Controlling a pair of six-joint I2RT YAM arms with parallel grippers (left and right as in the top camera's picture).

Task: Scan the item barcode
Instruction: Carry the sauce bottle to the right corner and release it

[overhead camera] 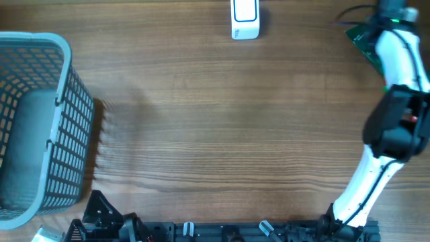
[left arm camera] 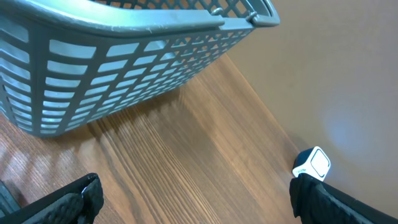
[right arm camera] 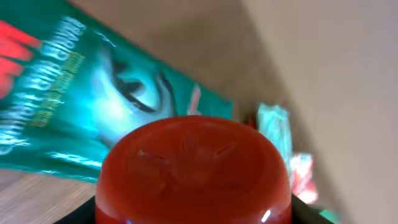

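Item 1: barcode scanner. It has a white, rounded body with a blue-outlined rectangular face. It stands at the far edge of the table, near the middle of its width, well apart from everything else. In the left wrist view the barcode scanner appears small and tilted, with a bright face.

Item 2: red domed item. It is glossy, round and red, with a star-like pattern embossed on top. The picture is blurred, so its exact kind cannot be told. It sits clamped in the right gripper, close to the camera, at the table's far right corner. A green printed packet lies behind it. Only 1 face, the top, is visible.
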